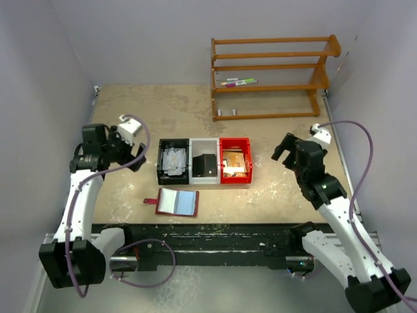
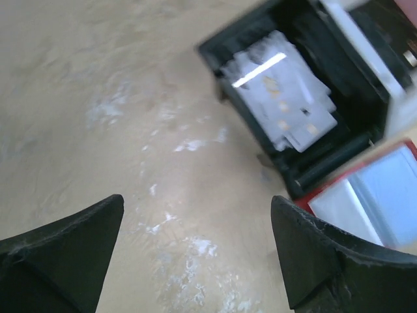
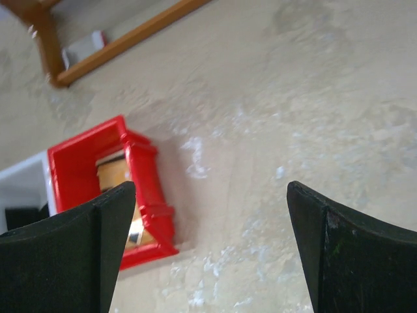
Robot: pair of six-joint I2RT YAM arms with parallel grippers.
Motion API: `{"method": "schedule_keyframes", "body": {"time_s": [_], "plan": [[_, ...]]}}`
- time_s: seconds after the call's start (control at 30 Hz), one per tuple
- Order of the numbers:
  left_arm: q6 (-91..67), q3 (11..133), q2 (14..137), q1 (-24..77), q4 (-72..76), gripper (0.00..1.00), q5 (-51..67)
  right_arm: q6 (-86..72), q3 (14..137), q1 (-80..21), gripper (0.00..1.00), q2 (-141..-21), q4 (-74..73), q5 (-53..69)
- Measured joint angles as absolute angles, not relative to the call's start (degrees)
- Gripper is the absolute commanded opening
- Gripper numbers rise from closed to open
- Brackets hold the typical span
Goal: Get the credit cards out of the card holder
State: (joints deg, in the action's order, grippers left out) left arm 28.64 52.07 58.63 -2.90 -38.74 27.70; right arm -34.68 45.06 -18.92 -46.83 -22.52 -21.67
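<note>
Glossy plastic sleeves (image 2: pixel 365 195) line the card holder (image 1: pixel 176 203); the table (image 1: pixel 287 195) is matt, scuffed.

Both end effectors (image 2: pixel 197 208) (image 3: pixel 210 192) wide-jawed, empty.

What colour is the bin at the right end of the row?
The bin is red; clearest in right wrist view.

Open maroon card holder (image 1: pixel 177 203) (cards (image 1: pixel 174 161) in bins (image 1: pixel 160 164))
</note>
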Motion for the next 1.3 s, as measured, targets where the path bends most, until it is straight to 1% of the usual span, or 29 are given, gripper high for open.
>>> {"method": "schedule_keyframes", "body": {"time_s": [0.07, 0.13, 0.27, 0.43, 0.5, 0.63, 0.77, 0.87, 0.97, 1.17, 1.3], "plan": [[24.3, 51.3, 59.9, -7.3, -34.3, 0.99, 27.0, -35.4, 42.4, -18.6, 0.99, -43.2, -21.0, -26.2], [19.9, 51.1, 61.5, -9.3, -29.5, 0.99, 26.1, -36.7, 39.2, -18.4, 1.00, -39.9, -18.4, -31.8], [15.3, 49.1, 63.4, -9.5, -22.7, 0.99, 25.3, -36.0, 33.1, -18.3, 1.00, -36.2, -12.7, -41.4], [8.8, 41.0, 62.5, -9.5, -15.1, 0.99, 21.3, -34.2, 29.1, -18.3, 1.00, -36.3, -10.0, -50.8], [6.4, 35.9, 60.2, -9.5, -11.3, 0.99, 19.6, -34.9, 29.0, -18.3, 1.00, -37.7, -10.1, -53.1], [5.0, 24.7, 52.2, -9.5, -4.5, 0.99, 19.0, -41.8, 29.0, -18.3, 0.99, -39.8, -15.0, -58.0], [4.0, 18.2, 46.0, -9.5, 0.9, 0.99, 18.6, -44.5, 27.3, -18.3, 1.00, -39.1, -15.9, -62.2], [3.5, 13.6, 43.0, -9.5, 6.4, 0.99, 17.9, -41.2, 23.5, -18.3, 1.00, -36.4, -11.3, -62.2], [3.4, 9.8, 40.4, -9.5, 8.6, 0.99, 17.8, -30.0, 18.7, -18.3, 1.00, -32.1, -2.0, -57.5], [3.4, 8.0, 36.1, -9.5, 10.4, 0.99, 17.8, -17.8, 12.7, -18.3, 1.00, -21.8, 6.3, -51.3], [3.4, 7.6, 34.5, -9.5, 11.2, 0.99, 17.8, -12.7, 12.1, -18.3, 1.00, -23.9, 10.6, -45.3]]}}
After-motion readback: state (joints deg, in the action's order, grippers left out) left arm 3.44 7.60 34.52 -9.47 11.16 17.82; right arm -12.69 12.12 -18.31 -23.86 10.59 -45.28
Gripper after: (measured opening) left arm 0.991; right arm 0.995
